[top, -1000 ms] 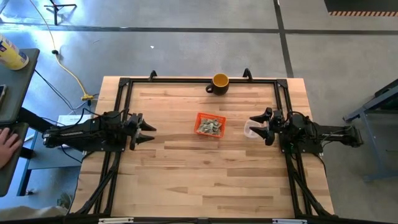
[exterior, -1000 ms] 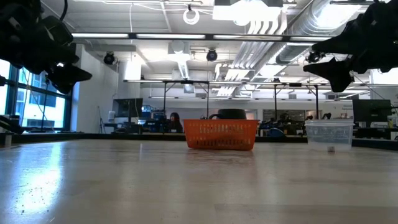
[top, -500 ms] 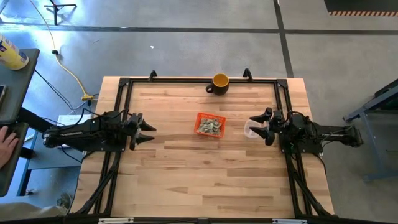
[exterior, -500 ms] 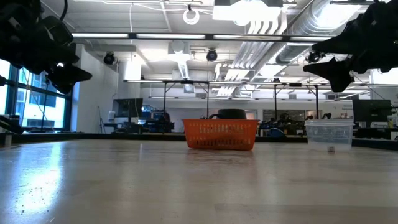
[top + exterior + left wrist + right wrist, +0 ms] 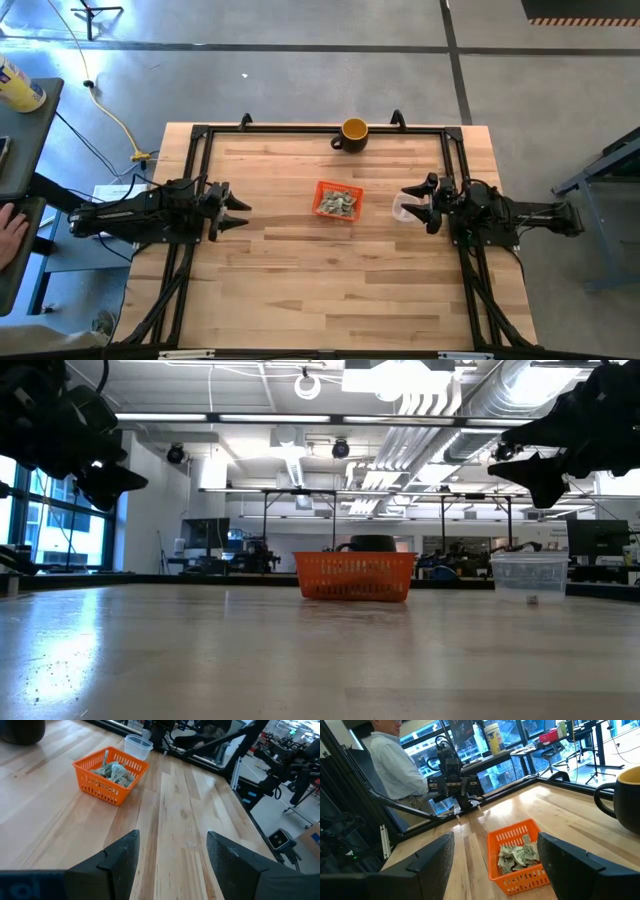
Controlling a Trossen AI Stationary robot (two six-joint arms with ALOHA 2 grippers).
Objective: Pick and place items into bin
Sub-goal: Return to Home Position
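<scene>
Not much to report on writing: the only label I can spot is on a yellow canister (image 5: pixel 493 737) on a desk past the table, and it's too small to read. The bin (image 5: pixel 337 201) is a small orange plastic basket, rectangular, with slotted sides, and it sits near the middle of the table (image 5: pixel 300 290), between the two arms and a bit closer to the right one. The items (image 5: pixel 517 855) are piled inside it, crumpled pale green-and-white packets, papery looking. The table top is butcher-block style, light wood strips with visible grain, ringed by a black metal frame. Just beside the bin on the right arm's side is a clear plastic tub (image 5: pixel 402 209), squarish and see-through. A round mug (image 5: pixel 354 131), yellow-orange from above with a dark handle, stands at the far edge, well apart from the bin. The left gripper (image 5: pixel 244 213) hangs above the table at its own side, fingers spread wide with nothing between them. The right gripper (image 5: pixel 407 205) hangs over the clear tub, also spread wide and empty. A person (image 5: pixel 395 765) in a pale shirt is beyond the table behind the left arm.
</scene>
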